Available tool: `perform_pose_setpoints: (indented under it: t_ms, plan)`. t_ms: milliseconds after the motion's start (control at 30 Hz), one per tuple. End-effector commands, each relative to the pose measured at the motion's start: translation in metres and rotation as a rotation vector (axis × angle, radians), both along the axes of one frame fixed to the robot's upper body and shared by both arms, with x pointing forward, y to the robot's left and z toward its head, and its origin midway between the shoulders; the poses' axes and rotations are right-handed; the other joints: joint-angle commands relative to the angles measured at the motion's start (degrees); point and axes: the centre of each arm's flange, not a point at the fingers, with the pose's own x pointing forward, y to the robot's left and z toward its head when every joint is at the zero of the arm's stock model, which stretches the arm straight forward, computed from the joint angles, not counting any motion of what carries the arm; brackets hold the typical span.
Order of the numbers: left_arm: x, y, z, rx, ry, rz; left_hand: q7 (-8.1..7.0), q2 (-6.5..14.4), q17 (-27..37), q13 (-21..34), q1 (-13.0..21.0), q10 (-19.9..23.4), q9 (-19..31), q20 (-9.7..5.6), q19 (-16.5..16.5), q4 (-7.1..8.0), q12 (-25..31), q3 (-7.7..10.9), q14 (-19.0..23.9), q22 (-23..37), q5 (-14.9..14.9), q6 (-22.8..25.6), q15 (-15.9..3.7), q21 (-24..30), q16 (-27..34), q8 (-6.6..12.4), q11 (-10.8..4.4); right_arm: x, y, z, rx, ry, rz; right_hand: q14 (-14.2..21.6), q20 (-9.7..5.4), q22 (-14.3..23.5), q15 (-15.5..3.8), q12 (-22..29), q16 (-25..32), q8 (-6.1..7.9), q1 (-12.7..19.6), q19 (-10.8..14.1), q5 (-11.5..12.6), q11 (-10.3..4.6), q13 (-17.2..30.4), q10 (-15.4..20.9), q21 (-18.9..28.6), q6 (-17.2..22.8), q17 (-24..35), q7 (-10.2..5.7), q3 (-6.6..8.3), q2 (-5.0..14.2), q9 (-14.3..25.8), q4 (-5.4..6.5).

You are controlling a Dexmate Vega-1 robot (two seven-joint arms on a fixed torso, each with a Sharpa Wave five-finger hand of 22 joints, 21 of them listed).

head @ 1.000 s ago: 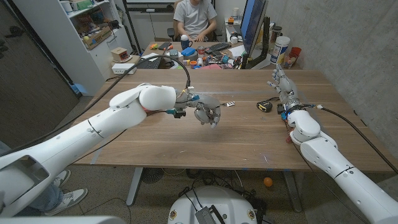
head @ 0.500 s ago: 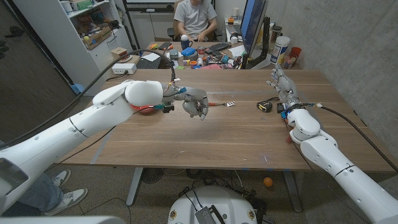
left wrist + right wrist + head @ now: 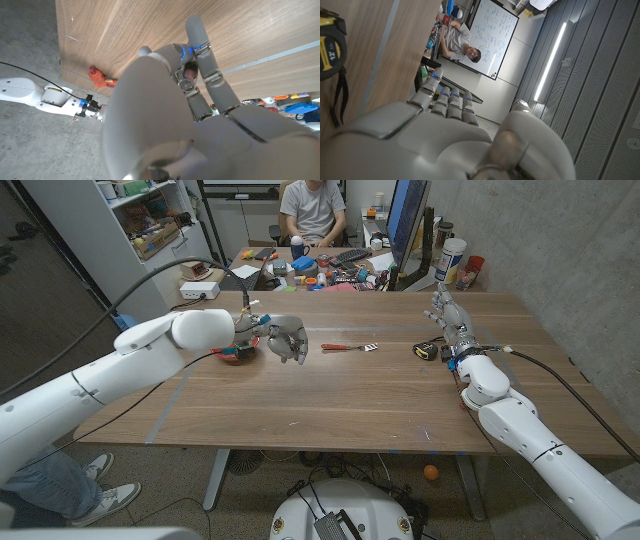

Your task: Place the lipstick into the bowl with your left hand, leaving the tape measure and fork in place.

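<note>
- Lipstick (image 3: 189, 73): pinched within left hand (image 3: 285, 340), beside bowl (image 3: 238, 354) near the bench's left edge.
- Handling, judged: light, rigid, slippery; best gripped mid-barrel.
- Right hand (image 3: 452, 321): empty, fingers extended, beside tape measure (image 3: 427, 349).

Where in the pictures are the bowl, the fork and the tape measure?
bowl (image 3: 232, 356), head view, its red rim beside the left hand.
fork (image 3: 348, 347), head view, middle of its handle.
tape measure (image 3: 427, 350), head view, its yellow and black case.
</note>
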Motion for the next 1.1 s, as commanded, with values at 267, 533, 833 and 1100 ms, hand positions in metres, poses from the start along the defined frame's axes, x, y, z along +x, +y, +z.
perform_pose_setpoints:
  t_ms: [267, 533, 833, 1100]
  plan:
    - [0.006, 0.086, 0.013, -0.188, -0.018, 0.213, 0.99, 0.9, 0.6, 0.4, 0.3, 1.3, 0.1, -0.98, -2.0, 1.47, -0.5, 1.82, 8.8, 0.1, 0.4, -0.5, -2.21, 0.8, -0.3, 0.61, -0.43, 0.01, 0.01, -0.004, -0.016, 0.026, 0.021, 0.3, 0.03, 0.2, 0.24, -0.3, 0.3, -0.09, -0.2, 0.3, 0.4, 0.24, 0.1, 0.3, -0.4, 0.3, -0.1, -0.12, -0.15, -0.08, 0.2, -0.2]
    - [0.021, 0.103, 0.018, -0.246, -0.014, 0.249, 1.12, 1.0, 0.7, 0.8, 0.4, 1.3, 0.1, -0.9, -2.6, 1.42, -0.9, 1.78, 8.9, 0.1, 0.5, -0.6, -2.11, 1.2, -0.5, 0.64, -0.18, 0.016, 0.013, -0.002, -0.031, 0.037, 0.028, 0.3, 0.0, 0.2, 0.24, -0.4, 0.3, -0.12, -0.2, 0.5, 0.5, 0.29, 0.1, 0.3, -0.6, 0.3, -0.1, -0.1, -0.18, -0.03, 0.2, -0.21]
    - [0.048, 0.122, 0.02, -0.306, 0.013, 0.301, 1.03, 1.0, 0.9, 1.0, 0.5, 1.6, 0.2, -0.88, -3.0, 1.46, -1.2, 1.7, 8.8, 0.1, 0.5, -0.6, -2.17, 1.5, -0.7, 0.74, -0.3, 0.021, 0.013, -0.003, -0.034, 0.055, 0.024, 0.4, -0.07, 0.2, 0.22, -0.4, 0.2, -0.07, -0.3, 0.6, 0.5, 0.34, 0.1, 0.4, -0.7, 0.4, -0.2, -0.09, -0.24, -0.02, 0.2, -0.24]
    - [0.063, 0.142, 0.021, -0.343, 0.034, 0.361, 1.0, 1.1, 1.2, 1.3, 0.5, 1.8, 0.3, -0.88, -3.4, 1.47, -1.5, 1.57, 8.8, 0.1, 0.4, -0.7, -2.1, 1.9, -0.9, 0.86, -0.26, 0.024, 0.011, 0.002, -0.029, 0.053, 0.014, 0.5, -0.07, 0.2, 0.22, -0.4, 0.3, -0.07, -0.3, 0.8, 0.5, 0.18, 0.1, 0.5, -0.9, 0.4, -0.2, -0.03, -0.29, 0.0, 0.2, -0.27]
